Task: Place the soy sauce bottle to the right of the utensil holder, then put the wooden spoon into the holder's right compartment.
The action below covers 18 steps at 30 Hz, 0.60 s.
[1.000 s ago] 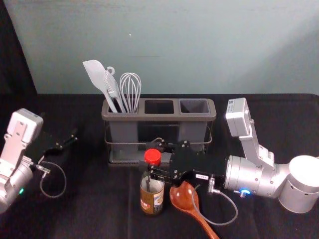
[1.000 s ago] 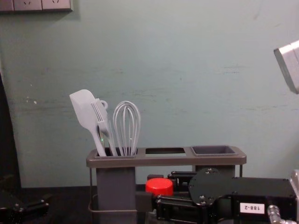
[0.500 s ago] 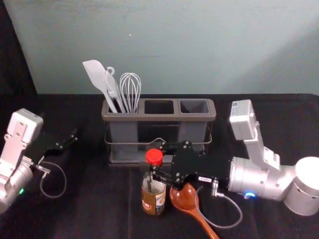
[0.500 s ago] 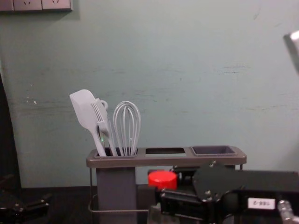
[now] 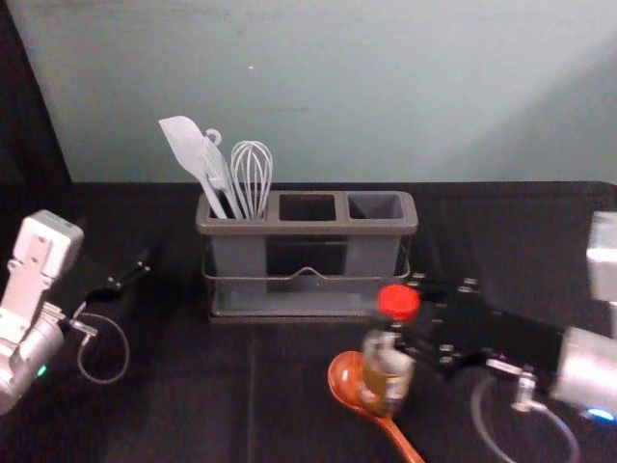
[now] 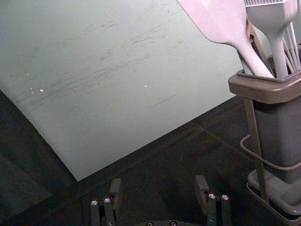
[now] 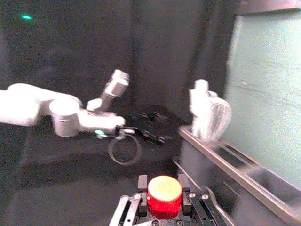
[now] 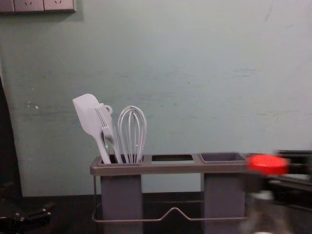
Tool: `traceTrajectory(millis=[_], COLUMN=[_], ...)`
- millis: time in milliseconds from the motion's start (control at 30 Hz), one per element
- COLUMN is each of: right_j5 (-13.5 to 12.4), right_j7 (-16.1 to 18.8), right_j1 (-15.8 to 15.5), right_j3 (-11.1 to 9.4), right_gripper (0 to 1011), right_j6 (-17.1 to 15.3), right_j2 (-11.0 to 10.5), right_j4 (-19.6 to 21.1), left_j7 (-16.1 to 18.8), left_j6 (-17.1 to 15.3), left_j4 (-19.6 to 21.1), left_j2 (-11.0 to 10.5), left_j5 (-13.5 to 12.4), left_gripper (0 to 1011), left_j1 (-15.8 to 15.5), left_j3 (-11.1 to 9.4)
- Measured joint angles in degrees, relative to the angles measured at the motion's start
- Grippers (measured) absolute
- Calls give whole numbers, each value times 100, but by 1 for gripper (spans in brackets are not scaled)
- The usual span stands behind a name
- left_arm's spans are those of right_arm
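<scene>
My right gripper (image 5: 410, 318) is shut on the neck of the soy sauce bottle (image 5: 387, 378), just under its red cap, in front of the holder's right end and over the spoon. In the right wrist view, the red cap (image 7: 164, 194) sits between the fingertips of my right gripper (image 7: 163, 197). The wooden spoon (image 5: 349, 378) lies on the table, partly hidden by the bottle. The utensil holder (image 5: 308, 229) stands behind; its right compartment (image 5: 377, 205) has nothing in it. My left gripper (image 5: 135, 275) is parked at the left; in its wrist view the left gripper (image 6: 159, 188) stands open.
A white spatula (image 5: 185, 151), a brush and a whisk (image 5: 252, 174) stand in the holder's left compartment. Black cloth (image 5: 174, 405) covers the table, and a pale wall (image 5: 386, 87) rises behind it.
The right gripper has carried the bottle to the right, from in front of the holder's middle to over the spoon. The left arm, holder and spoon have stayed put.
</scene>
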State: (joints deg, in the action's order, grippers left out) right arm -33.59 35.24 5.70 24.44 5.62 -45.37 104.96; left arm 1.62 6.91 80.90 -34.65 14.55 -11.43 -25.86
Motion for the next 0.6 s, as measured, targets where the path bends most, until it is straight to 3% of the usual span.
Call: traceTrajectory(millis=[33,100,133,267,500,600], right_j5=[-62,-120,-170,-213,-212,-173], right_j7=[-129,-243,-364,-603,-799,-819], right_j1=[-267,-487,-698,-1035,-1033,-807], right_j3=[-215,-396,-586,-944,-1188,-1209], right_gripper=[392,392,392,392,392,392], right_j6=[76,148,211,277,203,93], right_j2=[-143,-251,-349,-479,-399,-258], right_j4=[75,120,145,121,-174,-415], left_j7=[0,0,0,0,0,0], left_j6=[0,0,0,0,0,0], left_j4=[0,0,0,0,0,0], left_j2=[0,0,0,0,0,0], left_j5=[0,0,0,0,0,0], left_gripper=[1012,1011,1011,1012,1011,1011], left_j1=[0,0,0,0,0,0], left_j3=[0,0,0,0,0,0])
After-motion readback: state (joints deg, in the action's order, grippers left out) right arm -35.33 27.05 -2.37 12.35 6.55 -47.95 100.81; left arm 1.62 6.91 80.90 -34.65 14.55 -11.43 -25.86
